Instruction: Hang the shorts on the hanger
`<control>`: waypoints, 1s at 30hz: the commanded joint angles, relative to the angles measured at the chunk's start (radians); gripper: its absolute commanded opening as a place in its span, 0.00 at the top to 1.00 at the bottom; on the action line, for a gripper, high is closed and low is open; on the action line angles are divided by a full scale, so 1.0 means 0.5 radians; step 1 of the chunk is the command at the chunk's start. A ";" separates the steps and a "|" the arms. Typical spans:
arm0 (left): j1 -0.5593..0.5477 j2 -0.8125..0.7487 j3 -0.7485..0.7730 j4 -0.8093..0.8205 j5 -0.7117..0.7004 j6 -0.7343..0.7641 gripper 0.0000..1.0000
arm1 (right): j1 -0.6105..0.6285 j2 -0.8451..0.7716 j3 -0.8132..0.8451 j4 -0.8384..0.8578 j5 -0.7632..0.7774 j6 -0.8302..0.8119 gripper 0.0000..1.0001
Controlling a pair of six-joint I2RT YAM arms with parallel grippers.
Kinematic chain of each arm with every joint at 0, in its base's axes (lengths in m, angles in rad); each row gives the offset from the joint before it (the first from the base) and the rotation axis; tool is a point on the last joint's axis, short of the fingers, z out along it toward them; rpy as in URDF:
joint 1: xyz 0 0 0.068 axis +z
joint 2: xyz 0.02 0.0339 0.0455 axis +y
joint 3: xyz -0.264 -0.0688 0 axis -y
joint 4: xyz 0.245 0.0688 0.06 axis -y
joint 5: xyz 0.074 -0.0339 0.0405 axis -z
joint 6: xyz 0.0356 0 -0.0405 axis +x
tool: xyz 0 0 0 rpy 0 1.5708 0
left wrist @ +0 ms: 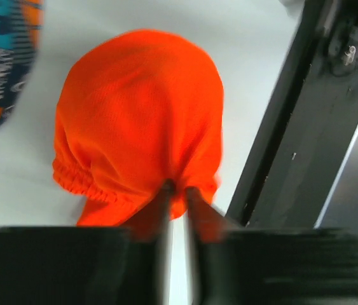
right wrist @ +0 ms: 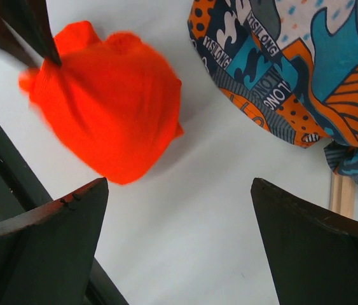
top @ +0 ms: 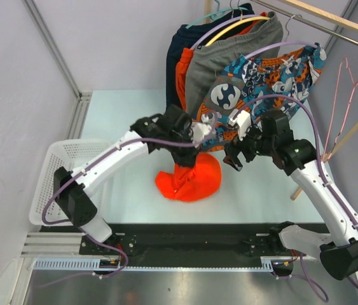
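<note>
The left pincer [left wrist: 177,189] is almost closed, nipping a small fold of the shorts [left wrist: 140,114], which sit bunched on the counter [top: 121,114]. The right pincer [right wrist: 179,185] hovers close by, wide open and empty. It should probably take the waistband apart from that fold, so the cloth spreads. The hanger [top: 335,108] hangs well to the right. Patterned shorts [top: 268,73] crowd behind, and there is free counter to the left.

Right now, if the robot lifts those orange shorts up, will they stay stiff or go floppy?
Probably floppy: the shorts bunch and sag into a soft lump below the left gripper pinching one spot. Probably light too, since the fabric looks thin. They might slip, because only a small fold is pinched.
</note>
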 commanded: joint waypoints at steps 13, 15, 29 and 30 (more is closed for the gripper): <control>0.996 -0.763 -0.692 0.107 0.461 0.326 0.19 | 0.356 0.373 0.050 0.175 -0.028 -0.242 0.00; 1.063 -0.800 -0.723 0.110 0.431 0.304 0.18 | 0.504 0.514 0.056 0.270 0.076 -0.322 0.00; 1.196 -1.024 -0.959 0.128 0.243 0.185 0.16 | 0.722 1.355 0.320 0.369 0.338 -0.558 0.47; 1.232 -1.009 -0.962 0.129 0.262 0.178 0.17 | 0.716 1.355 0.369 0.372 0.319 -0.549 0.57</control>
